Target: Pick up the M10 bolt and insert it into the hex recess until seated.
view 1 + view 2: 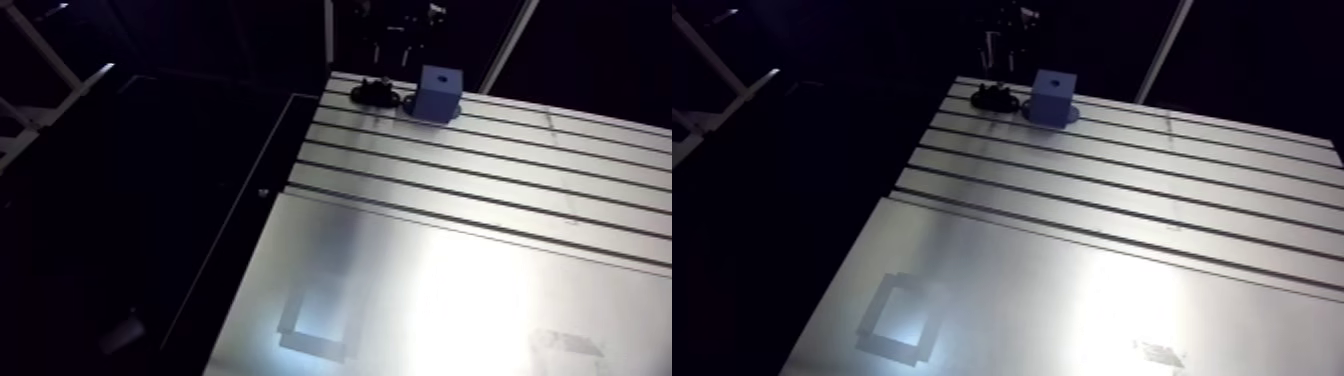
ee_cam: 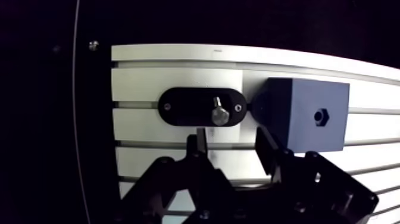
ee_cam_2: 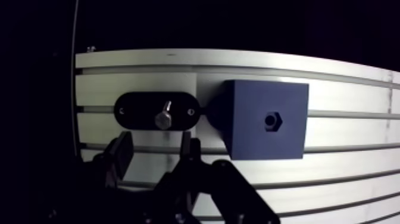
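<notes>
In the wrist view a silver M10 bolt (image 2: 219, 113) stands head-up in a black oval holder (image 2: 178, 107) on the slotted table. Right beside the holder sits a blue block (image 2: 303, 113) with a small hex recess (image 2: 321, 115) in its upper face. My gripper (image 2: 229, 140) is open and holds nothing. Its two dark fingers (image 2: 196, 146) sit just short of the bolt, roughly in line with it. In the arm view the holder (image 1: 375, 93) and the block (image 1: 438, 93) lie at the table's far corner, with the gripper dim above them.
The slotted aluminium table (image 1: 480, 180) ends close behind the holder and block, and its side edge (image 2: 113, 119) runs just past the holder. A smooth plate (image 1: 420, 300) with a taped rectangle outline (image 1: 315, 325) covers the near part.
</notes>
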Robot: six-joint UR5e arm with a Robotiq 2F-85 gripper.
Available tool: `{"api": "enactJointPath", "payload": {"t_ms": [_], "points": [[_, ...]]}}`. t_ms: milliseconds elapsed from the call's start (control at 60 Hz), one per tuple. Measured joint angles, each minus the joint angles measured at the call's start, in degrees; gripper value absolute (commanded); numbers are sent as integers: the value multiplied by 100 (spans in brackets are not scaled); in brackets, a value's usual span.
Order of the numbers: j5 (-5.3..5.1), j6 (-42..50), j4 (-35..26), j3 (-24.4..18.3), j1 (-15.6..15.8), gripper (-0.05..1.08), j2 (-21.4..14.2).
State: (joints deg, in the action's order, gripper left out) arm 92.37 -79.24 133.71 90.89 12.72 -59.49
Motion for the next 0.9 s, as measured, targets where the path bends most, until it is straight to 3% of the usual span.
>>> {"api": "enactJointPath", "payload": {"t_ms": [900], "points": [[38,12,197,-16,31,50,246]]}}
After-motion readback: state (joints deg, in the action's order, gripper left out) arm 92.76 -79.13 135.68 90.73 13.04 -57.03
